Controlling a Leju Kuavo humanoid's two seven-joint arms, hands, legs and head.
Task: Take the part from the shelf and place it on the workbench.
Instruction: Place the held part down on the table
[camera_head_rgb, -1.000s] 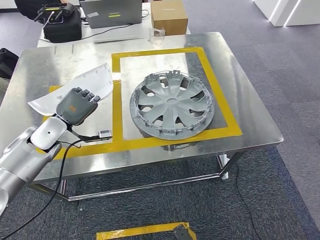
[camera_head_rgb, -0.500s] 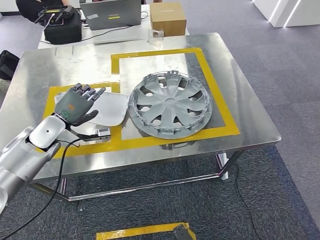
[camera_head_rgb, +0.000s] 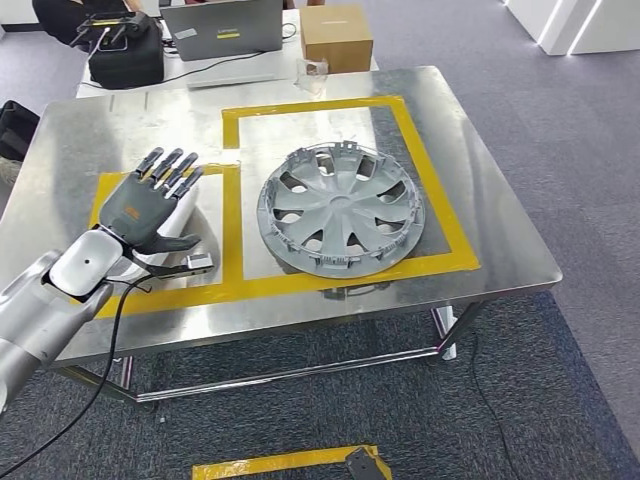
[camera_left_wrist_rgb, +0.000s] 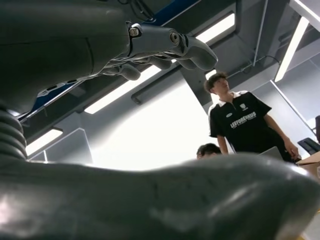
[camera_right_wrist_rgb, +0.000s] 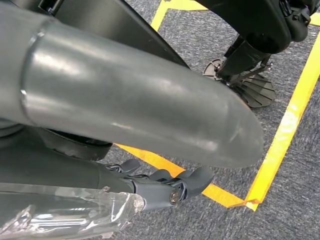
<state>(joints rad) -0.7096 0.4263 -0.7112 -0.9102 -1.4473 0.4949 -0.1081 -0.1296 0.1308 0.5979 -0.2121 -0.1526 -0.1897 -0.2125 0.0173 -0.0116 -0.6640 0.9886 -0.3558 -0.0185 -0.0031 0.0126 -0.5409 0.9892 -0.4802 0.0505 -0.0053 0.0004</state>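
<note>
Left robot hand (camera_head_rgb: 147, 205), fingers spread, hovers over the part (camera_head_rgb: 185, 215) on the surface (camera_head_rgb: 490, 240); I'd lift straight up, clearing the hubcap (camera_head_rgb: 341, 208).

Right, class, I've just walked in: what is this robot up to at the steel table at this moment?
The robot's left hand hovers with fingers spread over a white plastic part lying inside the smaller yellow-taped box on the workbench. It holds nothing. A grey wheel cover lies in the larger taped box beside it. The right hand hangs by the carpeted floor.
</note>
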